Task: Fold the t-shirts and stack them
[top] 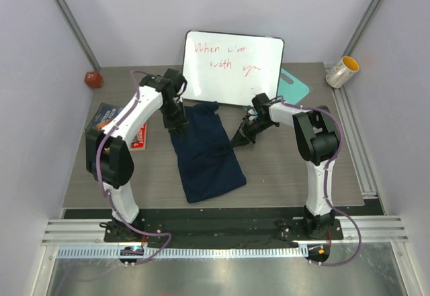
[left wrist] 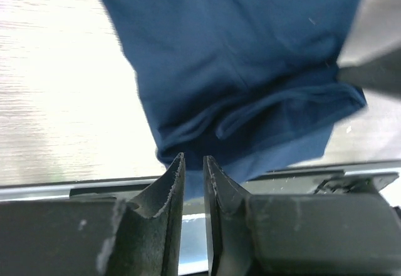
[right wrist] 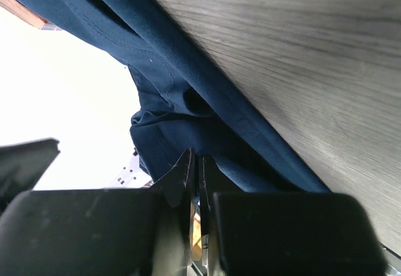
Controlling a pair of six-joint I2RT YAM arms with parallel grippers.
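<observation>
Currently the t-shirt (top: pixel 205 155) lies limp at frame centre. The fabric is light and soft and will sag, so grasp it at corners or hems. The right gripper (right wrist: pixel 195 157) is pinched onto a raised edge at centre right. The left gripper (left wrist: pixel 194 161) stands narrow in the air above the t-shirt's upper left side; a grip cannot be confirmed.

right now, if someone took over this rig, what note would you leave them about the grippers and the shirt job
left gripper: jaws nearly closed in the air above the upper left side of the dark navy-blue fabric t-shirt; can't confirm a pinch.
right gripper: shut on the shirt's right edge, with a flap lifted off the grey wood-grain table.
done: the shirt lies mid-table as a long narrow strip, seemingly folded lengthwise.
left: finish the fold, then stack; no second shirt or stack is in view.
</observation>
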